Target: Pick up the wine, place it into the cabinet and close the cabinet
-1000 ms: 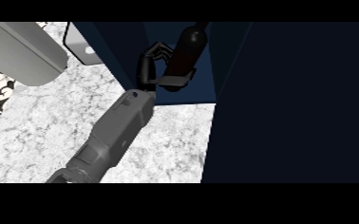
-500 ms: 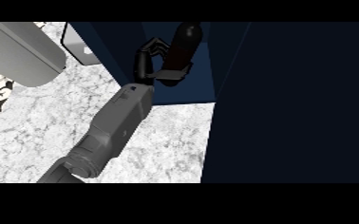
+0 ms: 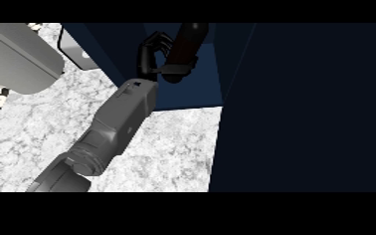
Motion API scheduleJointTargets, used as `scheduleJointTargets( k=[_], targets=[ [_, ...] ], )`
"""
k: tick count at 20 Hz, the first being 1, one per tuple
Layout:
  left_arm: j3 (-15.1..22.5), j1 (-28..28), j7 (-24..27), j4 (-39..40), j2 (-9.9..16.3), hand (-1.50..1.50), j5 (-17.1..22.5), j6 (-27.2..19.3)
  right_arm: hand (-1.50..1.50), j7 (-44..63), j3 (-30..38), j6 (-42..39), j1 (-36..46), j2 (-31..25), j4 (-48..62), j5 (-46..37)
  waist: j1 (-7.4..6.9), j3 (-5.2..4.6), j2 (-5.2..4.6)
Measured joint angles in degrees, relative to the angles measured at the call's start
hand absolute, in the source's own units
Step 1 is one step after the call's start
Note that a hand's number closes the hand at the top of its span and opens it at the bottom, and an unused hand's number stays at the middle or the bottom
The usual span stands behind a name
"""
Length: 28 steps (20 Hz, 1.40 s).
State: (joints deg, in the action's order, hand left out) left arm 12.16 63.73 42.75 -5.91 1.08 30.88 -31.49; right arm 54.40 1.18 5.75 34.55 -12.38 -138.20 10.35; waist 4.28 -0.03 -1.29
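Head view, looking steeply down at a speckled white-and-grey counter (image 3: 169,144). One grey forearm (image 3: 110,129) rises from the lower left edge and angles up and to the right, ending in a black hand (image 3: 150,55) near the top centre. Which arm this is can't be settled from the view alone (it enters at the left, so it is taken here as the robot's left); the other hand does not show at all. The hand's fingers (image 3: 155,41) are curled around a dark wine bottle (image 3: 185,47), with the thumb (image 3: 175,69) pressed against the bottle's lower part, so the hand is gripping the wine. The bottle is dark reddish-black, tilted slightly, its upper end reaching the top edge of the scene and its lower end just above the wrist. Bottle and hand sit inside the opening of a dark navy cabinet (image 3: 187,92), over the cabinet's blue interior floor and not clearly touching it. A large, very dark panel (image 3: 294,109), prob. the open cabinet door, fills the whole right side. At upper left, a light grey box-like appliance (image 3: 26,59) stands on the counter, w/ a small pale object (image 3: 77,50) beside the cabinet's left wall.
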Motion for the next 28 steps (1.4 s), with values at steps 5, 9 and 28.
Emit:
scheduleJointTargets(
  k=[5,9,28],
  targets=[
    [-0.13,1.74,-1.68,2.21,0.27,1.5,-0.68,-0.93,-1.5,-0.15,-0.31,-0.05,0.8,0.17,0.24,0.04,0.38,-0.04,-0.25],
    [-0.14,1.43,-2.21,3.66,0.45,1.5,-1.11,-2.15,-1.5,-0.33,0.09,-0.24,0.88,0.09,0.17,0.17,0.94,0.01,-0.4],
    [-7.45,-5.84,-0.96,1.08,-1.0,1.5,6.32,11.35,-1.5,-1.3,-1.74,-0.29,1.75,1.99,0.8,0.82,2.8,-0.18,-0.87]
  ],
)
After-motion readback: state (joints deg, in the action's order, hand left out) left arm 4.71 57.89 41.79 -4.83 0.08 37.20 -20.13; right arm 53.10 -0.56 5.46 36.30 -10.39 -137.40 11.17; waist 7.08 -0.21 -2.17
